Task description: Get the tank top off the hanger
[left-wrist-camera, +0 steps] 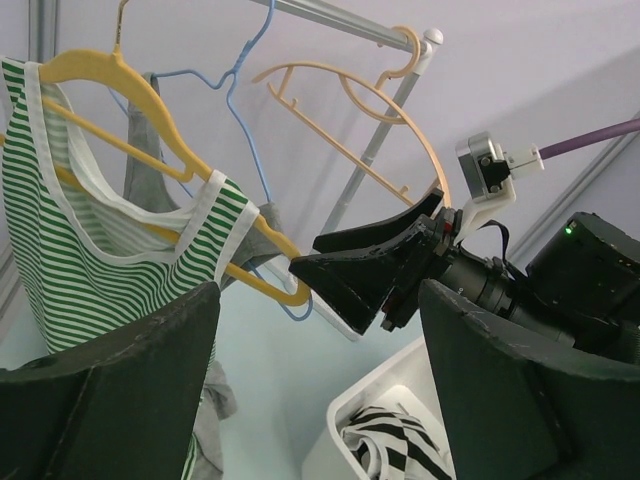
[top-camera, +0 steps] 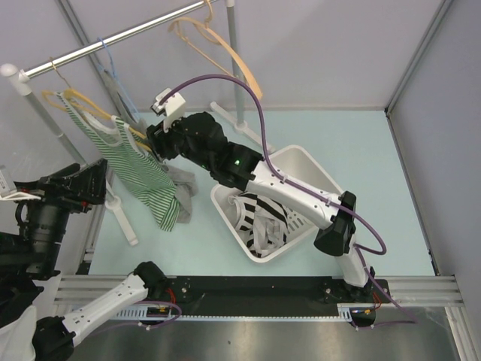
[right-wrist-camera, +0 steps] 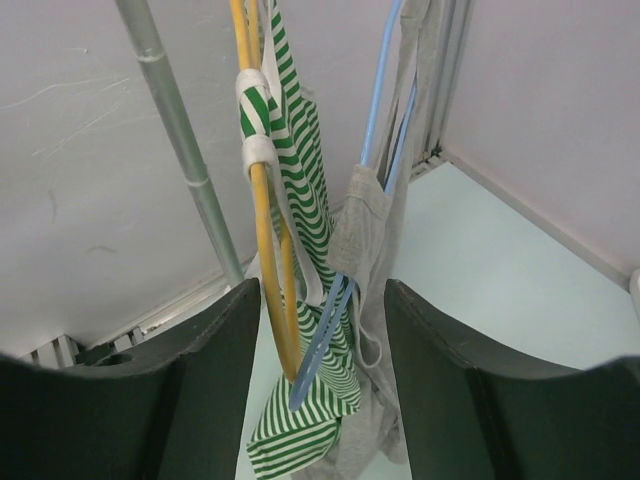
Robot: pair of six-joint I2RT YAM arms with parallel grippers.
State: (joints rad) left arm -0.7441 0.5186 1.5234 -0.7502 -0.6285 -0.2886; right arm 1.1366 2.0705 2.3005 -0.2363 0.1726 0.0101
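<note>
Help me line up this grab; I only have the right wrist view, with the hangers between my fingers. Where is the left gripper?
Observer: The left gripper is open just left of the green striped tank top, with nothing between its fingers.
Operator: Is there somewhere to drop the top once it comes off?
Observer: Yes, a white basket stands under the right arm, with black-and-white striped cloth in it.
</note>
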